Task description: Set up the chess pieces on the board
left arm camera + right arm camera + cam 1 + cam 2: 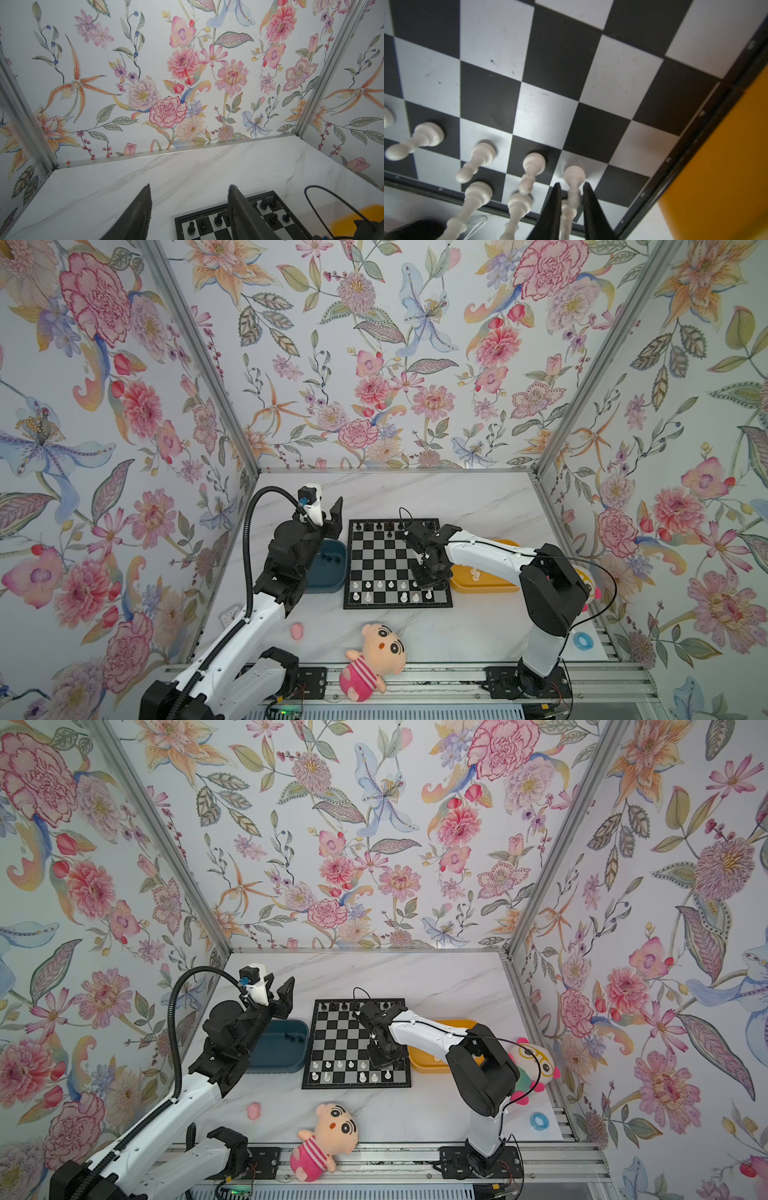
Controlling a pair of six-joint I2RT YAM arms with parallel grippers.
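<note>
While the marble table (pixel 478 497) carries everything, I log the board (pixel 374 556) lying flat at its middle, between a blue tray (pixel 328 585) on the left arm's side and a yellow tray (pixel 486 588) on the right arm's side. A plush doll (pixel 374 659) lies by the front rail, well apart from play. Left gripper (pixel 190 185) hangs raised beside the board's far corner, fingers wide, nothing between them. Right gripper (pixel 572 184) is down on the near rows, fingers narrow, straddling a white pawn (pixel 574 173) that stands upright on a silvery square. A sliver of board shows between one finger and the stem; the other finger sits so close I cannot tell whether it touches. Black pieces (pixel 379 526) line the far row, with a few more in the blue tray. White pieces (pixel 380 584) fill part of the two near rows, with some in the yellow tray. My judgement: this pawn's placing is about done, the setup roughly halfway. Risks from here: with so little clearance, any sideways drift on the lift would catch the pawn's head and tip it into its neighbours, which stand just beside. Another white piece just behind it is equally exposed. The right arm's cable (pixel 400 512) loops above the black row and could drag one over if the wrist swings that way.
</note>
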